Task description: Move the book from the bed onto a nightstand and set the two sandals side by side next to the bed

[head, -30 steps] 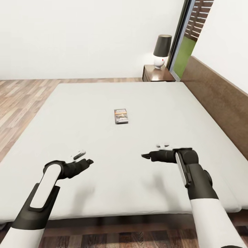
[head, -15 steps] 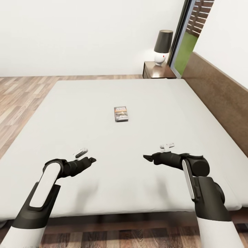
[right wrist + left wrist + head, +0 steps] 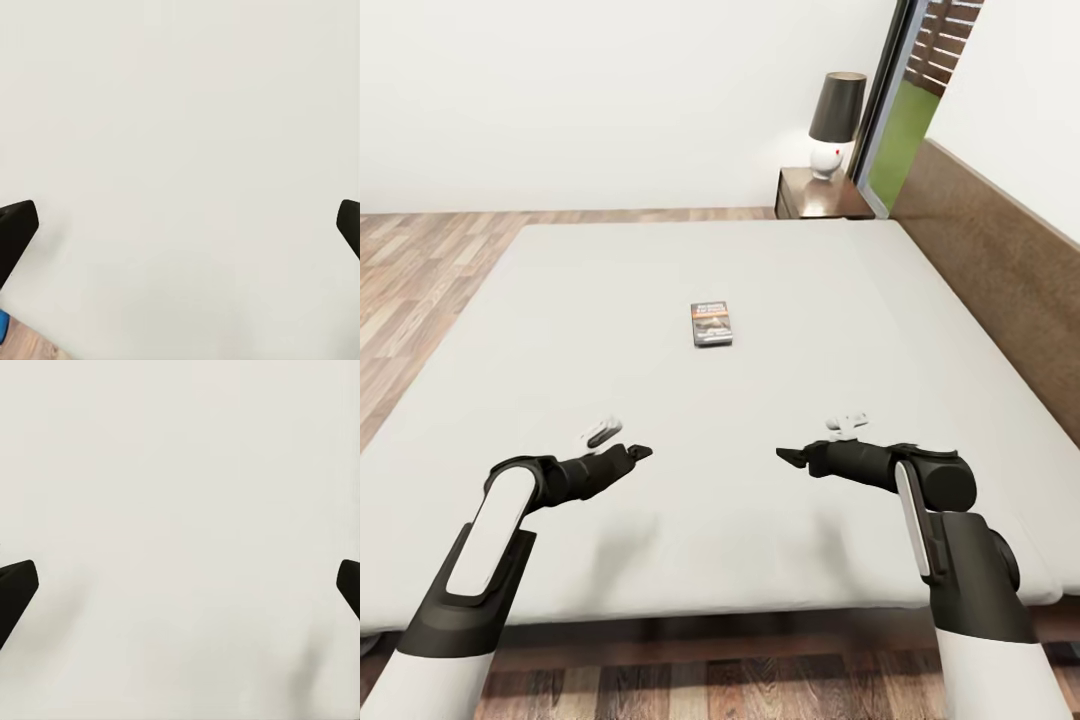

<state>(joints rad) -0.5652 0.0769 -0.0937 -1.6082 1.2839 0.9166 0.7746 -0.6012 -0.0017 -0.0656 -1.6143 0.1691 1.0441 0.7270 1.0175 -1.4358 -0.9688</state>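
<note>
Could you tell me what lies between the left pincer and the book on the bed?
Only bare mattress: in the head view, nothing lies between the left pincer and the book on the bed.

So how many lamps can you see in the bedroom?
1. The lamp with a white round base and dark grey shade stands on the dark brown wooden nightstand beyond the bed. Others may be out of view.

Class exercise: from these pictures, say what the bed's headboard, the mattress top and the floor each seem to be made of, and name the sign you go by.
Headboard: probably dark brown wood or veneer, matte, with a faint mottled grain.
Mattress: seemingly fabric, plain pale grey-white, matte, without shine; the weave is too fine to tell.
Floor: wood planks or laminate, shown by plank seams, varied brown tones and a slight sheen.
</note>
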